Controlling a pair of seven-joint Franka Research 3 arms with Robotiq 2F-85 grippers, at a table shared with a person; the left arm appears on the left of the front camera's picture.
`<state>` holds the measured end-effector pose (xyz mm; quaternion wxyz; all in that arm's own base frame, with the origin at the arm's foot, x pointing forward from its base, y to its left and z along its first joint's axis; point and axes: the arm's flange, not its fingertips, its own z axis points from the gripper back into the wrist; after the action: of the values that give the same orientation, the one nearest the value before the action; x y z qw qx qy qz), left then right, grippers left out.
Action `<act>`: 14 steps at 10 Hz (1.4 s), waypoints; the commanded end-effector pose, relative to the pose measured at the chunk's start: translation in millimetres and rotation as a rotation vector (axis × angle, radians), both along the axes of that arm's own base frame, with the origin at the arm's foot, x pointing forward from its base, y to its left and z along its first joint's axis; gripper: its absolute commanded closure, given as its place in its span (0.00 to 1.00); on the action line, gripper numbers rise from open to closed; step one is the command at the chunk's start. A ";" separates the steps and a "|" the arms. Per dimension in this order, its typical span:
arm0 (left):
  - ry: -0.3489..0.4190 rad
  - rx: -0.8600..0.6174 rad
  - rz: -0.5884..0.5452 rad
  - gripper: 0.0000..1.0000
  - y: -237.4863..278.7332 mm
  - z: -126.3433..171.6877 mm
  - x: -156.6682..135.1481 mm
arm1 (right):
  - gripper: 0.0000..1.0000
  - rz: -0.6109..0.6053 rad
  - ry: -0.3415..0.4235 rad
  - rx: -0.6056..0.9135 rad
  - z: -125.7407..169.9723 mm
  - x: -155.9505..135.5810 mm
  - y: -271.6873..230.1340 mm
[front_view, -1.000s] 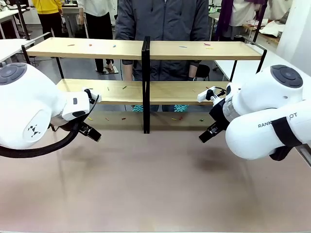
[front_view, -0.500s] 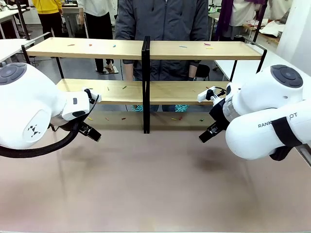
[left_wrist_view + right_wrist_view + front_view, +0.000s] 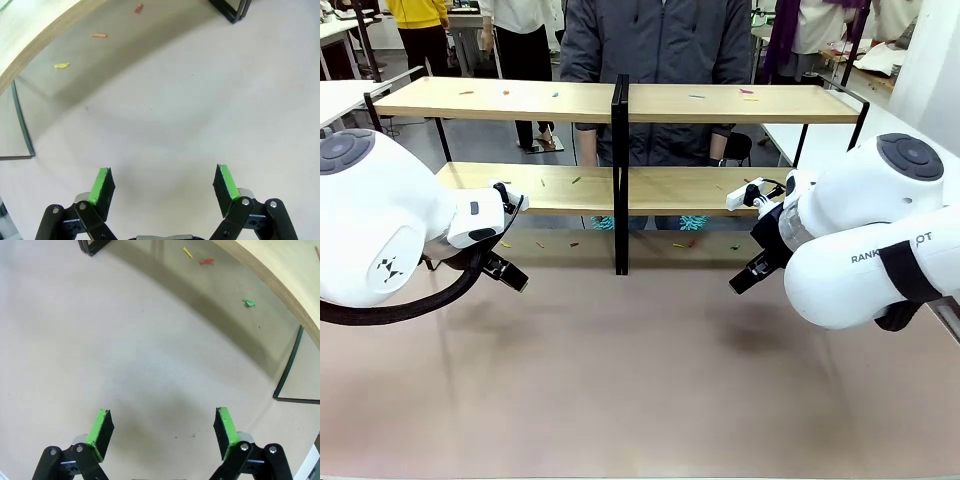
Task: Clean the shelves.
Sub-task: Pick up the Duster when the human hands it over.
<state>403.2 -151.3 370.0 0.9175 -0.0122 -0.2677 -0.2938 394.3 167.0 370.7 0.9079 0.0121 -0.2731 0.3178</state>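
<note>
The shelves (image 3: pixel 620 105) stand across the far half of the table: light wooden boards on a black frame, two tiers, with small coloured scraps (image 3: pixel 554 94) scattered on them. Under the lower board more scraps lie on the table, seen as a yellow scrap (image 3: pixel 62 65) in the left wrist view and a green scrap (image 3: pixel 248 302) in the right wrist view. My left gripper (image 3: pixel 165 186) hangs open over bare table, nothing between its green pads. My right gripper (image 3: pixel 162 429) is open and empty too. In the front view, the left gripper (image 3: pixel 508 272) and right gripper (image 3: pixel 743 278) hover just in front of the shelves.
A person in a dark jacket (image 3: pixel 660 45) stands behind the shelves at the far side. The shelf's black centre post (image 3: pixel 620 170) splits the two sections. White tables (image 3: pixel 340 95) flank the rack at both sides. The beige tabletop (image 3: pixel 640 380) stretches toward me.
</note>
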 end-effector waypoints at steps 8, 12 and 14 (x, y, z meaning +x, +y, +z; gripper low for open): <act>-0.477 -0.164 -0.201 0.00 57.6 144.2 -190.8 | 0.00 0.102 -0.346 -0.020 181.0 -167.4 -49.8; -0.530 -0.195 -0.214 0.00 6.4 253.5 -114.4 | 0.00 0.082 -0.413 0.026 257.5 -147.8 -30.9; -0.343 -0.129 -0.163 0.00 -7.1 241.8 -84.9 | 0.00 0.005 -0.396 0.037 253.8 -135.0 -30.9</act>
<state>304.3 -148.9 605.9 0.8076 -0.0449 -0.4685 -0.3553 250.7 132.3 623.0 0.8299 -0.0308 -0.4444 0.3359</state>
